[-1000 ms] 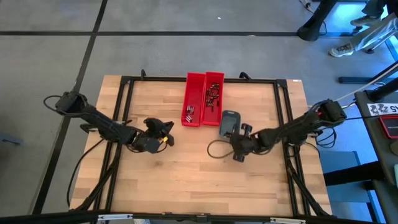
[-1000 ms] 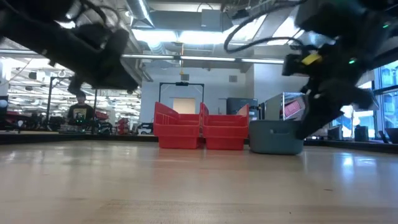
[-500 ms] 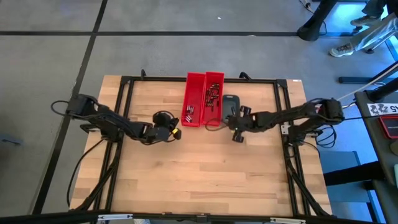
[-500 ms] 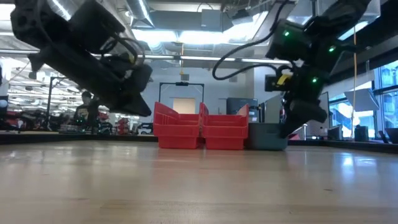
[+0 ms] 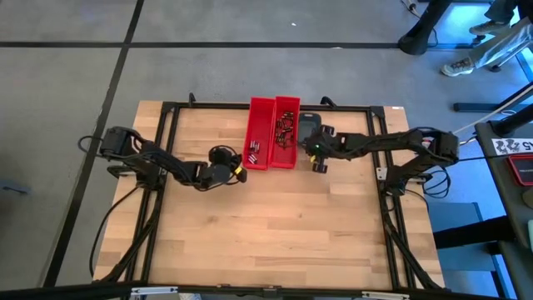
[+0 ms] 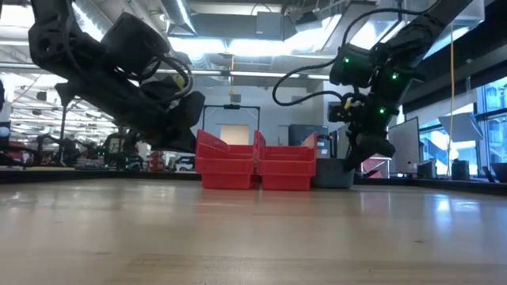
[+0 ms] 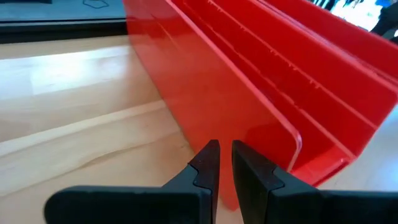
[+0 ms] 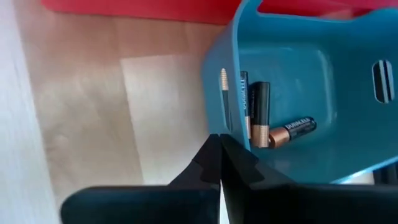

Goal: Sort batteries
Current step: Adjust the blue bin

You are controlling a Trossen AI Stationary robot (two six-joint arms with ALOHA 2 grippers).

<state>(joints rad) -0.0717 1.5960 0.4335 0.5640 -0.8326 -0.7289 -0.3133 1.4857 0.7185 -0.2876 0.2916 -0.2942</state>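
Observation:
Two red bins [image 5: 251,125] stand side by side at the table's far middle; several batteries [image 5: 286,132] lie in the right one and a few [image 5: 253,150] in the left. A grey-blue case [image 5: 310,123] with batteries [image 8: 260,115] in it stands right of the bins. My right gripper [image 8: 219,138] is shut, at the case's near side. My left gripper [image 7: 224,155] hangs just left of the bins' near end [image 7: 217,93], its fingers a narrow slit apart with nothing between them. My right gripper's shut fingertips stand against the outside of the case's wall [image 8: 212,118] on its near side, just below the rim. They come slanting down from the table's right. The case stands flat on the table, its open top up.
A black frame [image 5: 166,108] runs around the tabletop. Bare wood [image 5: 275,233] covers the near half. In the low view, the room with racks and a person lies beyond the far edge.
My right gripper has swung toward the far edge, staying shut. The case has slid ahead of it along the table to a place beside the bins' far half. My left gripper has moved right and down toward the bins' near end.

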